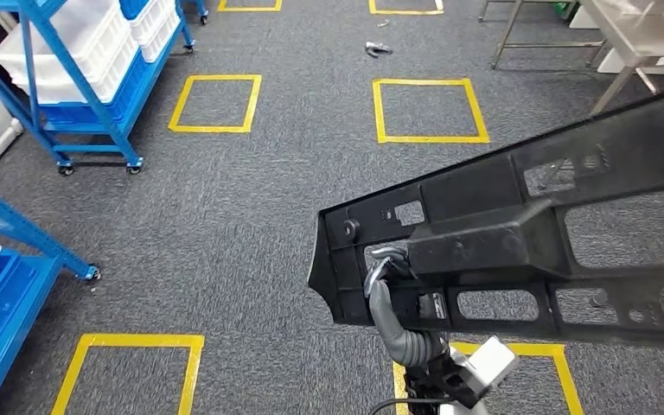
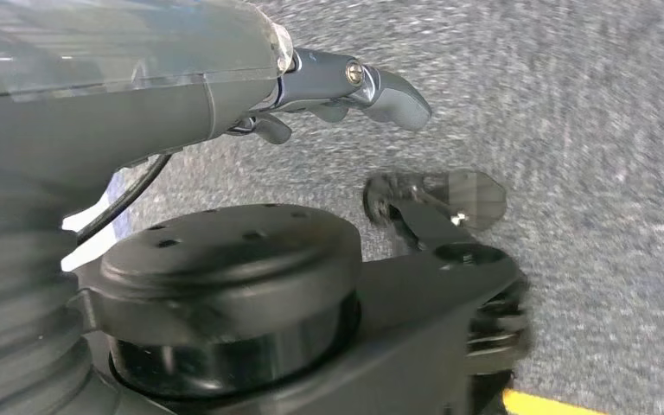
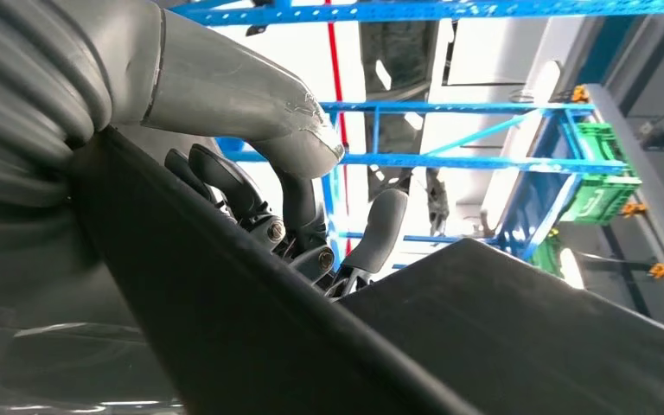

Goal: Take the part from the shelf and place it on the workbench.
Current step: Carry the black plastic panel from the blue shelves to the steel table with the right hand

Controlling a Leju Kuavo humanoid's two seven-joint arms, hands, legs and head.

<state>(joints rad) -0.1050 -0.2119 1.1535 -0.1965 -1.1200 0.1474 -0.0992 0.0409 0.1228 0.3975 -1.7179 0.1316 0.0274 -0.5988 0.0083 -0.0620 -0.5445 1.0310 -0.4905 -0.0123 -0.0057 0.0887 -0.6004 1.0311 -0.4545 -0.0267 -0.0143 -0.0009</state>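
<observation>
A long black plastic part [image 1: 519,233] with several cut-outs stretches across the right of the head view, raised above the carpet. My right hand [image 1: 389,264] grips it near its left end, with fingers hooked through one opening. In the right wrist view the grey thumb [image 3: 294,130] and dark fingers [image 3: 233,194] lie against the part's black panel [image 3: 501,337]. My left hand [image 2: 346,91] hangs over the grey carpet with nothing in it, its thumb sticking out and its fingers loosely bent.
A blue wheeled shelf [image 1: 95,78] with white bins stands at the far left, and another blue rack [image 1: 4,277] at the near left. A steel workbench [image 1: 635,39] is at the far right. Yellow tape squares [image 1: 430,111] mark the carpet. A small dark object [image 1: 379,48] lies far ahead.
</observation>
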